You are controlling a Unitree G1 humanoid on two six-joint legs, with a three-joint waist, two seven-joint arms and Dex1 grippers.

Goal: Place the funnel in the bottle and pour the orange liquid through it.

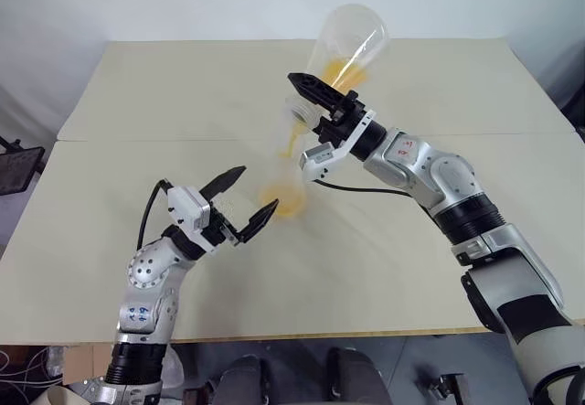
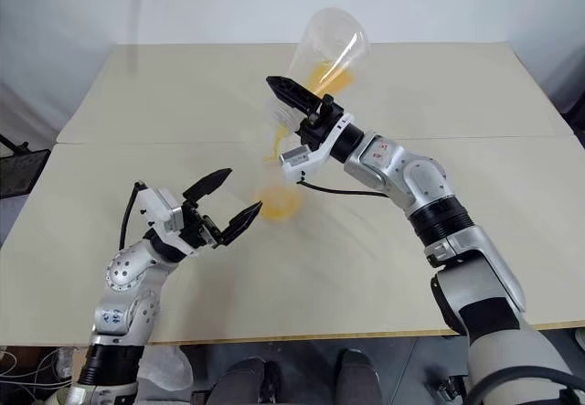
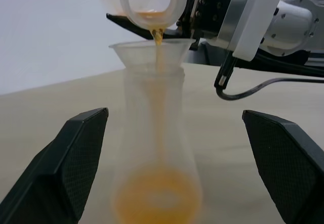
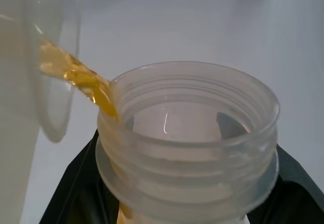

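The clear bottle (image 3: 157, 148) stands upright on the table with the clear funnel (image 3: 152, 52) seated in its neck. My right gripper (image 1: 311, 103) is shut on the threaded neck of a large clear conical vessel (image 1: 347, 44), tilted mouth-down over the funnel. A thin stream of orange liquid (image 3: 158, 34) runs from the vessel's lip into the funnel. More of it pools in the bottle's rounded base (image 1: 288, 202), and some remains inside the vessel (image 2: 324, 76). My left gripper (image 1: 257, 189) is open beside the bottle's base, its fingers (image 3: 76, 163) clear of the glass.
The beige table (image 1: 137, 103) is made of two boards with a seam running across the middle. Its front edge lies close below my arms. A black object (image 1: 18, 167) stands off the table at the far left.
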